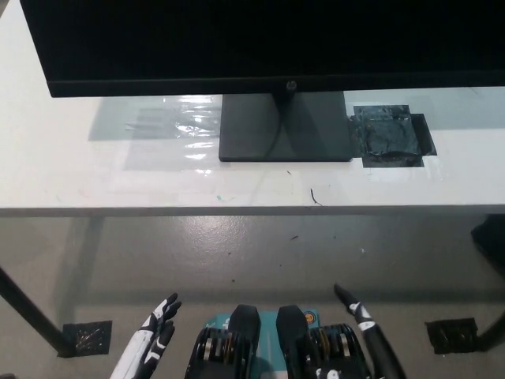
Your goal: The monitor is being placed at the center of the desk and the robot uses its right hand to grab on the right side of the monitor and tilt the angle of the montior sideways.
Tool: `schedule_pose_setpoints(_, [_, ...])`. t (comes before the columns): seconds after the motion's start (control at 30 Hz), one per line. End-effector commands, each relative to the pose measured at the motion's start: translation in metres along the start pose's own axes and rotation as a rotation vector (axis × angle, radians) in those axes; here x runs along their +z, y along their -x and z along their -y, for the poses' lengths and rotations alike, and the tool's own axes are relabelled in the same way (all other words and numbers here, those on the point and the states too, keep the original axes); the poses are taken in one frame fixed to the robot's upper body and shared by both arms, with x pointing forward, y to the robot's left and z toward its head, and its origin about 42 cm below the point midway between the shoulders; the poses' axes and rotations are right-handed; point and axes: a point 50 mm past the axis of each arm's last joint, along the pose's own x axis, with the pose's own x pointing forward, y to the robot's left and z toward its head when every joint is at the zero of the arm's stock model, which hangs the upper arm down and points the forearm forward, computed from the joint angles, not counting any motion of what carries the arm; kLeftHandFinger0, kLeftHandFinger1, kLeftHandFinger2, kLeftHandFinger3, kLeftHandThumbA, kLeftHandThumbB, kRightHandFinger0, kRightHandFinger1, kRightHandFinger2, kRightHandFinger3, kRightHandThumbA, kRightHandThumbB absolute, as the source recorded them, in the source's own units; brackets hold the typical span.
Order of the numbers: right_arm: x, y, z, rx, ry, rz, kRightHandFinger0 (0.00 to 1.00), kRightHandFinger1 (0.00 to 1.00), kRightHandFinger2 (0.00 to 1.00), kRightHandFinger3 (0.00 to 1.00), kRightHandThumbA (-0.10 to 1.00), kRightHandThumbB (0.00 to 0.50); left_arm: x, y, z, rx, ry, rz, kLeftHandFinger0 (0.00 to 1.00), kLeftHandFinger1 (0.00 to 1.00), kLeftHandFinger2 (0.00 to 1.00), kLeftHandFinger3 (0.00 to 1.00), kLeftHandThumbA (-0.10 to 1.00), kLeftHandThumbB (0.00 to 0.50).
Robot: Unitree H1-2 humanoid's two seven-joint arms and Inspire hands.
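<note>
This looks like an office or lab workspace. A plain white desk carries a wide black monitor on a flat rectangular stand near its middle, with a patch of dark tape toward the right edge. Below the front edge lies bare grey concrete floor.

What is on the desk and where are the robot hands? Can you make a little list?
monitor: upright, screen dark, at the desk's far side
stand base: flat on the white desk
dark patch: on the desk, right of the base
right robot hand: low, below the desk edge, touching nothing
left robot hand: low at the left, touching nothing
</note>
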Motion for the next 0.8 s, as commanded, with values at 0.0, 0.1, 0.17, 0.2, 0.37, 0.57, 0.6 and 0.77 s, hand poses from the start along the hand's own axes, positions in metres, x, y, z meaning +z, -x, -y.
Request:
schedule_pose_setpoints(0.0, [0.0212, -0.0076, -0.0057, -0.109, 0.158, 0.321, 1.0, 1.0, 1.0, 1.0, 1.0, 0.263, 0.0156, -0.0024, -0.0067, -0.031, -0.027, 0.093, 1.0, 1.0, 1.0, 1.0, 1.0, 0.327])
schedule_pose_setpoints(0.1, [0.0213, -0.0081, -0.0061, -0.108, 0.164, 0.333, 1.0, 1.0, 1.0, 1.0, 1.0, 0.257, 0.0152, -0.0027, -0.0072, -0.034, -0.034, 0.093, 1.0, 1.0, 1.0, 1.0, 1.0, 0.319])
schedule_pose_setpoints(0.17, [0.0213, -0.01, -0.0054, -0.113, 0.172, 0.343, 1.0, 1.0, 1.0, 1.0, 1.0, 0.248, 0.0161, -0.0059, -0.0081, -0.036, -0.043, 0.097, 1.0, 1.0, 1.0, 1.0, 1.0, 0.321])
schedule_pose_setpoints(0.2, [0.0212, -0.0102, -0.0053, -0.113, 0.174, 0.346, 1.0, 1.0, 1.0, 1.0, 1.0, 0.247, 0.0162, -0.0064, -0.0079, -0.036, -0.044, 0.098, 1.0, 1.0, 1.0, 1.0, 1.0, 0.322])
schedule_pose_setpoints(0.37, [0.0209, -0.0112, -0.005, -0.114, 0.184, 0.361, 1.0, 1.0, 1.0, 1.0, 1.0, 0.252, 0.017, -0.0069, -0.008, -0.038, -0.048, 0.101, 1.0, 1.0, 1.0, 1.0, 1.0, 0.319])
schedule_pose_setpoints(0.57, [0.0202, -0.0117, -0.0057, -0.112, 0.182, 0.369, 1.0, 1.0, 1.0, 1.0, 0.99, 0.248, 0.0176, -0.0077, -0.0087, -0.042, -0.05, 0.104, 1.0, 1.0, 1.0, 1.0, 1.0, 0.3])
schedule_pose_setpoints(0.6, [0.0201, -0.0117, -0.0057, -0.112, 0.183, 0.37, 1.0, 1.0, 1.0, 1.0, 0.99, 0.248, 0.0176, -0.0077, -0.0086, -0.042, -0.051, 0.105, 1.0, 1.0, 1.0, 1.0, 1.0, 0.3])
schedule_pose_setpoints(0.77, [0.0195, -0.0114, -0.0059, -0.11, 0.181, 0.374, 1.0, 1.0, 1.0, 1.0, 0.98, 0.244, 0.0175, -0.0069, -0.0083, -0.05, -0.06, 0.105, 1.0, 1.0, 1.0, 1.0, 1.0, 0.288])
